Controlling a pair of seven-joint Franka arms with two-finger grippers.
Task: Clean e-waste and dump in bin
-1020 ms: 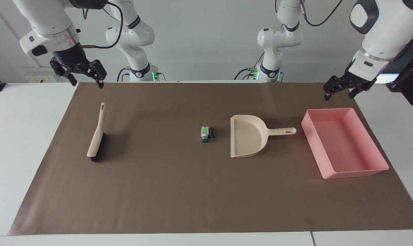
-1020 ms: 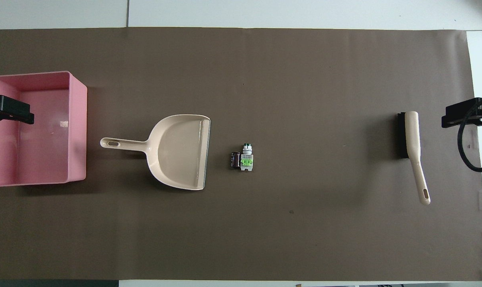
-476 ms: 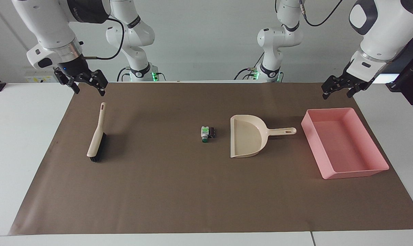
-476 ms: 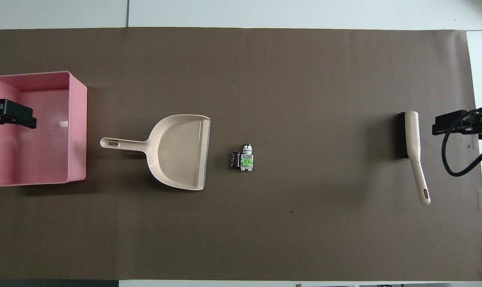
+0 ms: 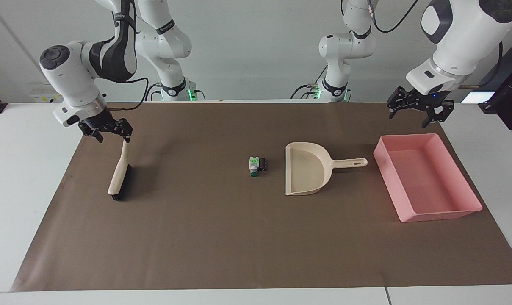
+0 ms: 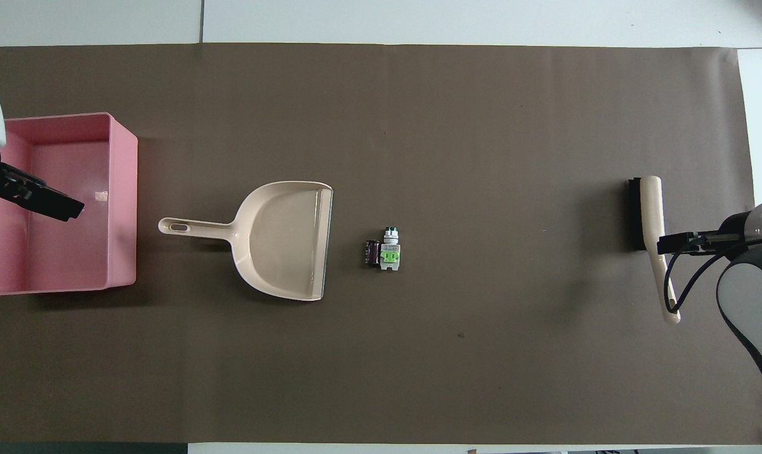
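Observation:
The e-waste lies mid-mat: a white part with green markings (image 5: 253,165) (image 6: 390,251) touching a small black cylinder (image 5: 262,164) (image 6: 372,253). Both lie just beside the open mouth of the beige dustpan (image 5: 306,169) (image 6: 280,239). The pink bin (image 5: 440,216) (image 6: 123,202) stands toward the left arm's end, empty. My right gripper (image 5: 114,136) (image 6: 677,243) is open, well above the handle of the beige brush (image 5: 120,169) (image 6: 652,214). My left gripper (image 5: 408,118) (image 6: 46,200) is open, in the air over the inside of the bin.
A brown mat (image 5: 222,237) covers most of the white table. The brush lies on the mat toward the right arm's end, its black bristles down. The dustpan's handle points toward the bin.
My right gripper has come down and in from above the mat's corner to well above the brush's handle. My left gripper has turned and shifted slightly toward the dustpan. Nothing on the mat has moved.

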